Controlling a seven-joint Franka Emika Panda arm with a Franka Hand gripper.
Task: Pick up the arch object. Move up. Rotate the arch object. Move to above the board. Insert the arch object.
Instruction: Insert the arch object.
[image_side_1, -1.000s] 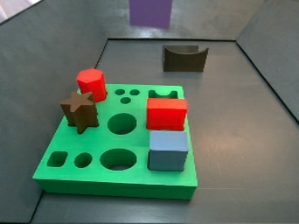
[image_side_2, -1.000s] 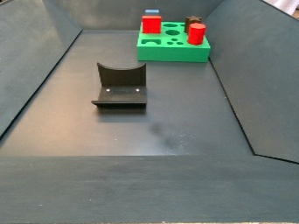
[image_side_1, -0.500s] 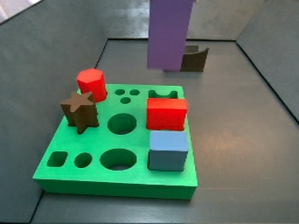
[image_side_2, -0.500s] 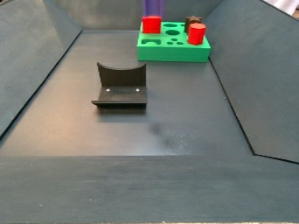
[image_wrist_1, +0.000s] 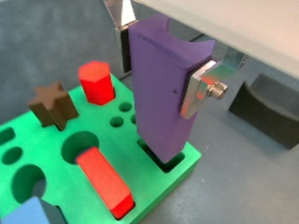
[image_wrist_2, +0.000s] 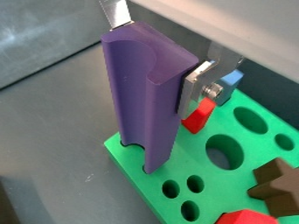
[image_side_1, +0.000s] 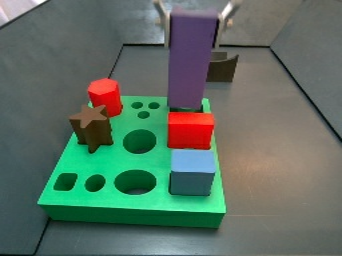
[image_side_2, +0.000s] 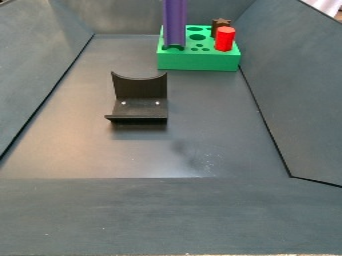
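1. Over the far edge of the board (image_side_1: 80, 185), toward twelve o'clock in a side view, the arch object (image_side_1: 190, 58) is held upright with its lower end at, or just entering, a cut-out in the green top face; how deep it sits cannot be told.

2. The gripper (image_wrist_1: 163, 52) is seen in both wrist views with its jaws closed narrowly on the upper part of the arch object, a silver finger plate (image_wrist_1: 198, 86) being pressed flat against one narrow side.

3. The arch object is judged to be rigid and fairly light, with smooth, flat faces that could slip under a weak pinch. A hold high on the two narrow parallel faces, as it is now taken, is judged best, since the lower end is left free for the hole.

4. Because the block is long, a small tilt at the jaws would be magnified at the bottom end; jamming against the hole's edge is the likely fault.

5. The arch object (image_wrist_2: 146, 96) is seen as a tall, slim purple block with a matte finish and one rounded upper edge. A curved notch can be made out along its length.

6. On the board, a red cylinder (image_side_1: 104, 96), a brown star (image_side_1: 90, 125), a red block (image_side_1: 191, 129) and a blue block (image_side_1: 191, 171) stand nearby, the red block just beside the arch object's foot.

7. On the grey surface beyond, the fixture (image_side_2: 136, 97) stands well apart from the board.
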